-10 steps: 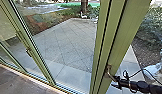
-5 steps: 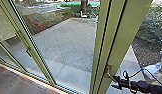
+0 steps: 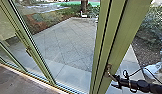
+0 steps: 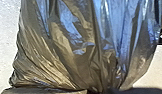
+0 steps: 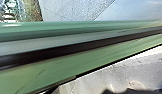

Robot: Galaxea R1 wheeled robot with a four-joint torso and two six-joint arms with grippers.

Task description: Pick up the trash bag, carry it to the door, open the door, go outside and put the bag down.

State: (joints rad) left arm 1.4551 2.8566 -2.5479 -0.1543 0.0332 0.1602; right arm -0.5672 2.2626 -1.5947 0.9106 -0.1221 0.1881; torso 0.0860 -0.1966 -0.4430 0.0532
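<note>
Evidently the robot stood on a brown indoor floor, visible at eight o'clock in the head view, facing glazing in green frames. Beyond the glass lay a paved yard with slanting joints, a tree trunk at twelve o'clock and shrubs at two. A broad green door post leaned at one o'clock, bearing a metal door handle at five. The right gripper was beside that handle; whether it was open or closed I could not tell. In the left wrist view, the trash bag, dark and glossy, was above a pale surface. Its gathered neck pointed to the left gripper, which was closed on it, and its long axis ran away from there, along folds fanning into the wider body.
</note>
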